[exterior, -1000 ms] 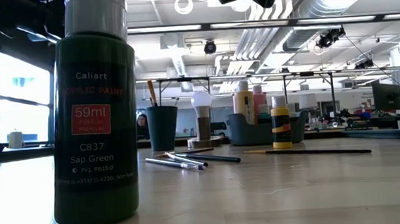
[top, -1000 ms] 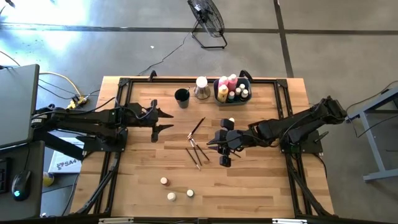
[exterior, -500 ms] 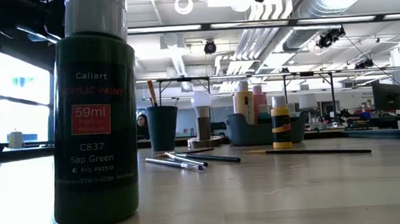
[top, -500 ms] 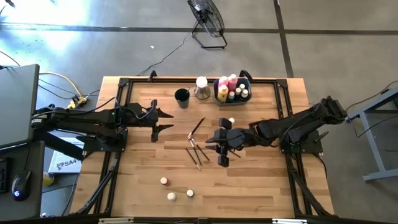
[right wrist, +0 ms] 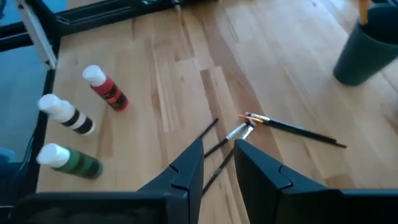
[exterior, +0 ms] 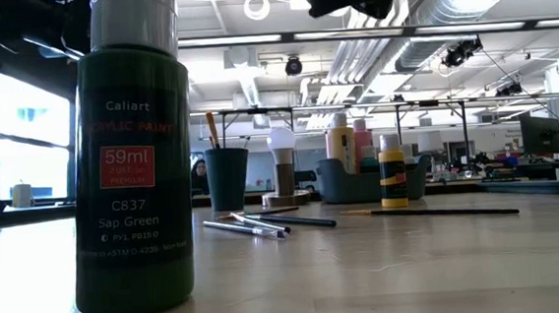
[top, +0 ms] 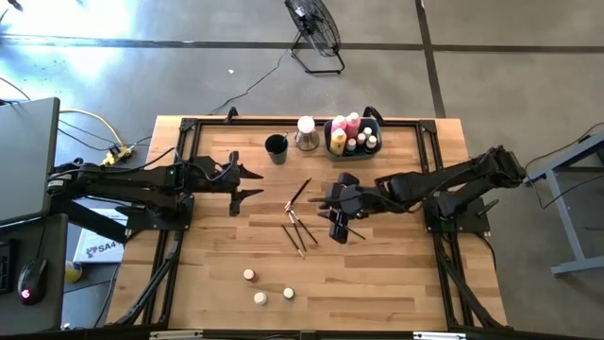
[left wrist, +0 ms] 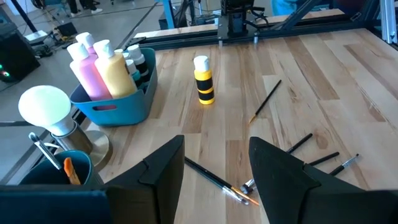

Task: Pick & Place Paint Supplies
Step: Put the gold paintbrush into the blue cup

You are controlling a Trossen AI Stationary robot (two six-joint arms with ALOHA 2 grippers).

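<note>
While thin dark brushes (top: 300, 227) lie scattered on pale wood-grain table (top: 396, 274), the right tool (top: 337, 224) hovers narrowly parted, grasping nothing

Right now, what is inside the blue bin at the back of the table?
The blue bin holds a pink bottle, a yellow bottle and smaller capped bottles behind; their lower parts are hidden by its wall.

Both arms (top: 142, 184) matte black, with angular tools.

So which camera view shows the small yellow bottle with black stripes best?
The left wrist view: the yellow black-striped bottle stands unobstructed, white cap visible. The low view shows it distant. The high view hides it under the right arm; the right wrist view misses it.
</note>
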